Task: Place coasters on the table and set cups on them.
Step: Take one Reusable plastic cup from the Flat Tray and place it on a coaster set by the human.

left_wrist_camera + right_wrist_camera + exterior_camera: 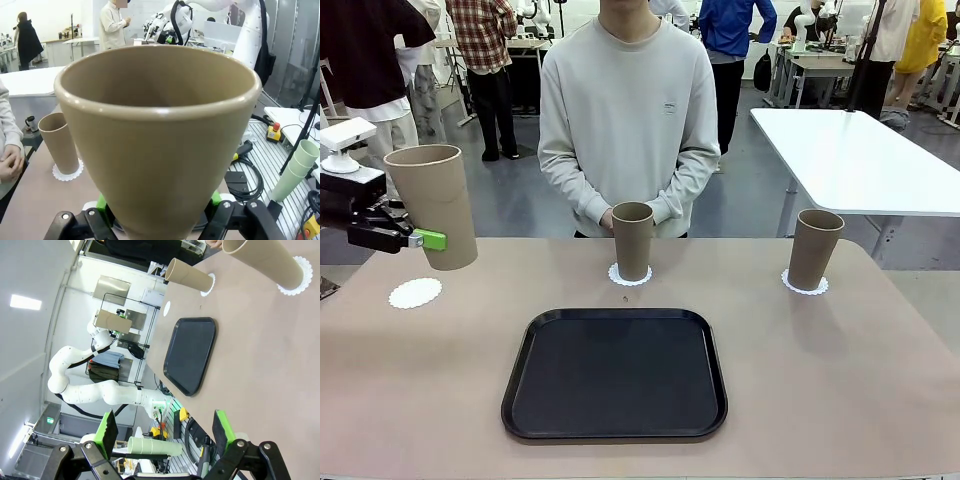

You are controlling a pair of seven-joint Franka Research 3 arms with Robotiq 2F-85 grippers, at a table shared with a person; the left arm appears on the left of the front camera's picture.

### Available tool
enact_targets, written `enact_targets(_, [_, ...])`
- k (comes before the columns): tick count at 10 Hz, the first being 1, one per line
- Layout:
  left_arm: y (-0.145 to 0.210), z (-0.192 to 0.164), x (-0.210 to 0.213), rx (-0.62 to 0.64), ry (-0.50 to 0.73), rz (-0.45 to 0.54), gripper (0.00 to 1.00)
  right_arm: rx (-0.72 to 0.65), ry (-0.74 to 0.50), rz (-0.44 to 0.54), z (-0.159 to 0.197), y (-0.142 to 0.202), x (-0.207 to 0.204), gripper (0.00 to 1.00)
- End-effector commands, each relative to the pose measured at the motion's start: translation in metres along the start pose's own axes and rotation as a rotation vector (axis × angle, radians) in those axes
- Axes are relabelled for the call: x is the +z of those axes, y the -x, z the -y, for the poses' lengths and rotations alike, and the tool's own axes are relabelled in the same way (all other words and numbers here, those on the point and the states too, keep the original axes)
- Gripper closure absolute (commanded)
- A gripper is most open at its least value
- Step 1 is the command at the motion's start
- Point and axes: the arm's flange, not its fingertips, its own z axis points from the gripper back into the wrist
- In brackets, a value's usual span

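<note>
From the front, the left end effector (420,238) is clamped on a beige cup (432,205), holding it clear above the tan surface (840,380), tilted a little with its rim up. Below and just left of it lies a bare white coaster (415,293). A second cup (632,241) stands upright on its coaster (630,275) at the far middle, just in front of the person's clasped hands (620,216). A third cup (814,249) stands on a coaster (805,284) at the far right. A black tray (615,375) sits near the middle.

In the left wrist view, the held cup (157,140) rises between the green pads (102,202), which press on its lower wall. Beyond it another cup (60,142) stands on a coaster (67,172).

In the right wrist view, the right end effector (165,430) has its fingers wide apart with nothing between them. Farther off are the tray (192,355), two cups on coasters (189,275) (265,260), and a small white disc (166,308) on the surface that is probably the bare coaster, though it is too small to be sure.
</note>
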Motion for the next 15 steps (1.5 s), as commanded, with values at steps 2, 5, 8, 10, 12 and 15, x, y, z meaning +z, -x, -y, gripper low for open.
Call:
enact_targets(2, [0.011, -0.007, -0.007, -0.002, 0.014, -0.002, 0.33, 0.002, -0.007, 0.005, 0.001, 0.002, -0.001, 0.0])
enact_targets(5, [0.043, -0.033, 0.046, 0.01, -0.008, 0.015, 0.18, 0.002, -0.007, 0.005, 0.001, 0.002, -0.001, 0.0])
enact_targets(8, [0.074, -0.038, 0.125, -0.011, -0.2, 0.047, 0.18, 0.002, -0.007, 0.005, 0.001, 0.002, -0.001, 0.0])
enact_targets(10, [0.089, -0.044, 0.166, 0.008, -0.326, 0.076, 0.18, 0.002, -0.007, 0.005, 0.001, 0.002, -0.001, 0.0])
enact_targets(12, [0.1, -0.056, 0.185, 0.035, -0.372, 0.106, 0.18, 0.002, -0.007, 0.005, 0.001, 0.002, -0.001, 0.0])
enact_targets(15, [0.104, -0.05, 0.188, 0.047, -0.381, 0.085, 0.18, 0.002, -0.007, 0.005, 0.001, 0.002, -0.001, 0.0])
